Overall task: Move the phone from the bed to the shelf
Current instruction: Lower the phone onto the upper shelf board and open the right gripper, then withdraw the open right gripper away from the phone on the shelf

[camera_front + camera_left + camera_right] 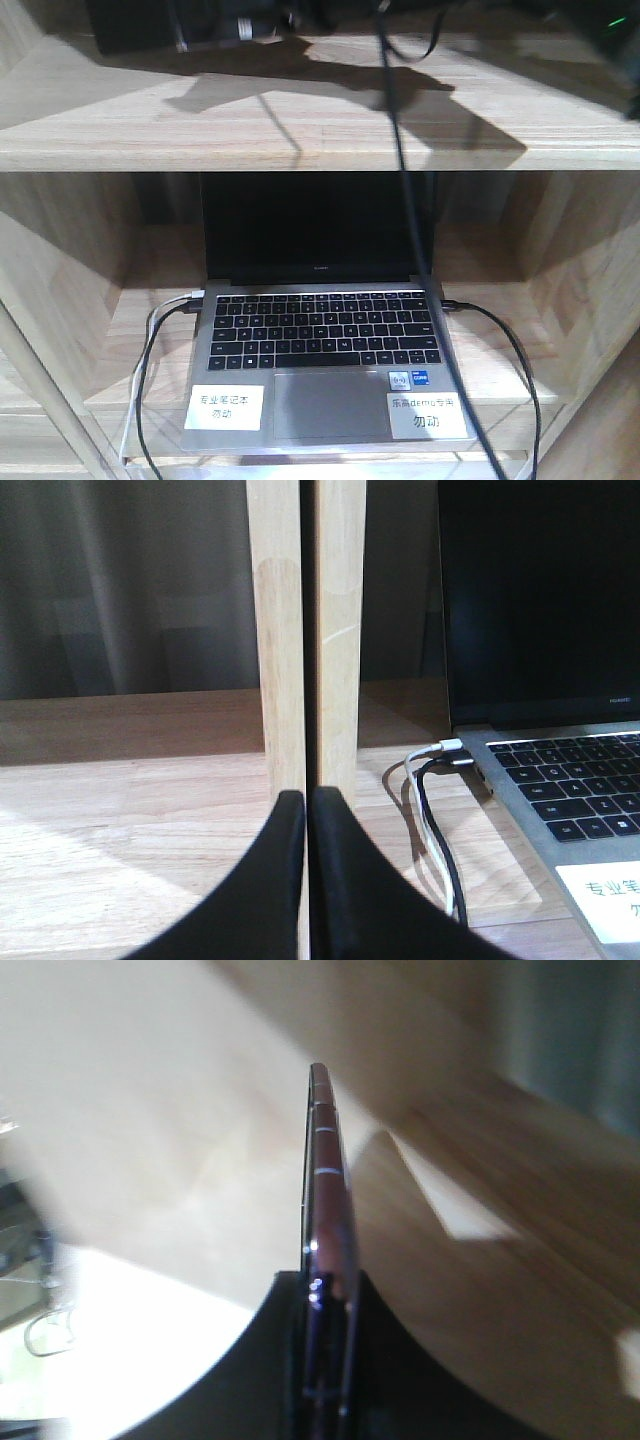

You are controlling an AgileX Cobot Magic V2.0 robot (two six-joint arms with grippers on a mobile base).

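Observation:
The phone (328,1190) shows edge-on in the right wrist view, thin and dark with a pinkish-gold rim. My right gripper (325,1282) is shut on its lower part, and the phone sticks out upward from the black fingers (400,1360). Blurred pale wood of the shelf (500,1260) lies behind it. My left gripper (307,802) is shut with nothing in it, held low over a shelf board (130,820), in front of two upright wooden panels (275,640). In the front view the shelf's upper board (300,130) carries arm shadows. The bed is out of view.
An open grey laptop (325,340) with white labels stands on the lower shelf board, also at the right of the left wrist view as the laptop (560,680). White and black cables (435,810) plug into its left side. A black cable (400,170) hangs down in front.

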